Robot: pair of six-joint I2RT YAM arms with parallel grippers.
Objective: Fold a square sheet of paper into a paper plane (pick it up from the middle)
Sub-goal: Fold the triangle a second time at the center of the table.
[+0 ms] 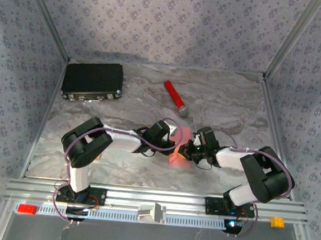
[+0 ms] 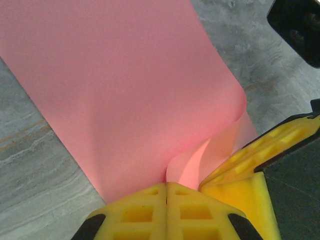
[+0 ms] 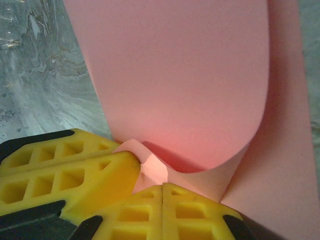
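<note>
Square sheet of paper, edge curled | L jaws, R jaws clamped on it | case apart

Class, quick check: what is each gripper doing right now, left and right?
Left gripper: closed, pinching the square sheet of paper.
Right gripper: closed, pinching the same sheet.

Top external camera looked down from high at the near edge over the whole desk. Wrist cameras sat close behind the left fingers and right fingers, facing the pink paper that all views shared.
</note>
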